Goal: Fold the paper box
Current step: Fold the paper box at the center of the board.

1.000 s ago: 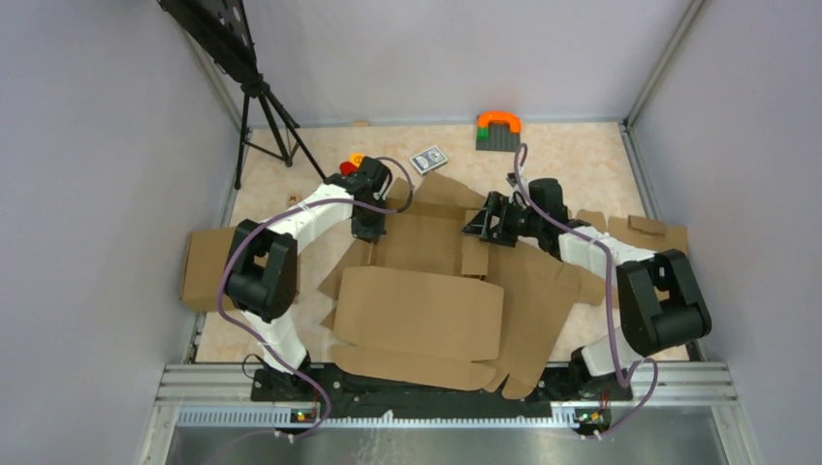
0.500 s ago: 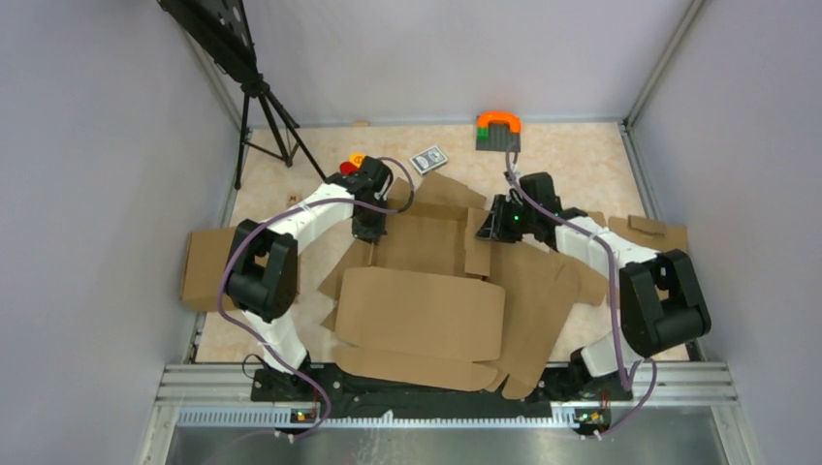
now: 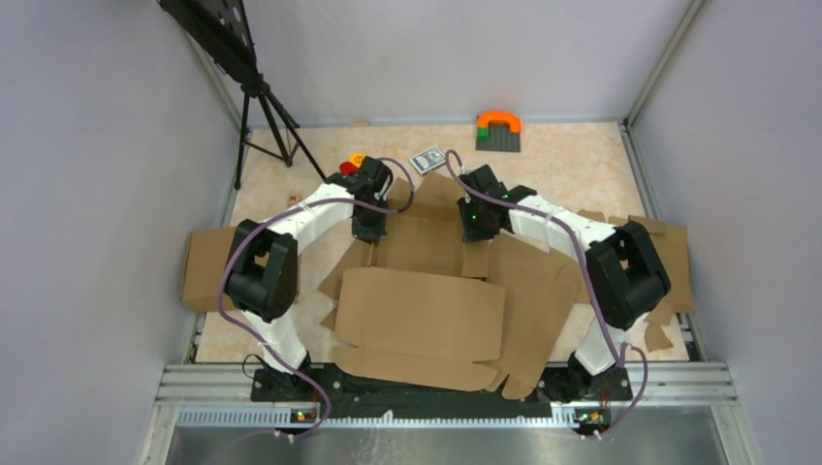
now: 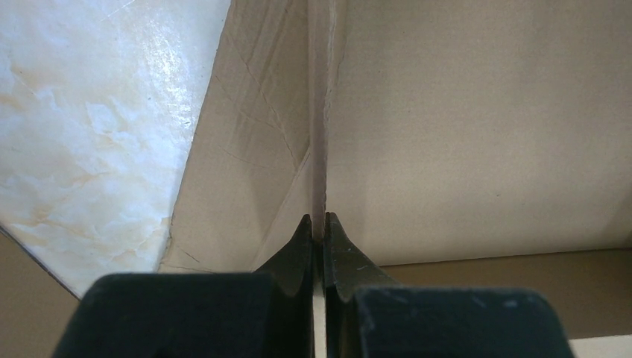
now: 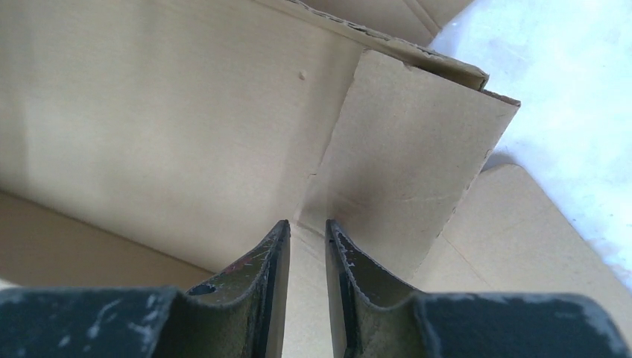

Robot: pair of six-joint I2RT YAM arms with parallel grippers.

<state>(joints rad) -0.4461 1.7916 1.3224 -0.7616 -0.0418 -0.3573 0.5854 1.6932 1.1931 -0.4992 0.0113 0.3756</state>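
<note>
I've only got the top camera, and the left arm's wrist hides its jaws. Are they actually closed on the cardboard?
Observer: Yes, the left wrist view shows the left gripper with jaws shut on an upright wall edge of the paper box.
Operator: And the right one?
Observer: The right wrist view shows the right gripper with jaws slightly apart at the crease beside a folded-over flap; I cannot tell whether they pinch it.

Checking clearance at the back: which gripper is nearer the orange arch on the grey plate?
Right. The right gripper sits on the paper box, in front of the orange arch and slightly left; the left gripper is much farther left.
</note>
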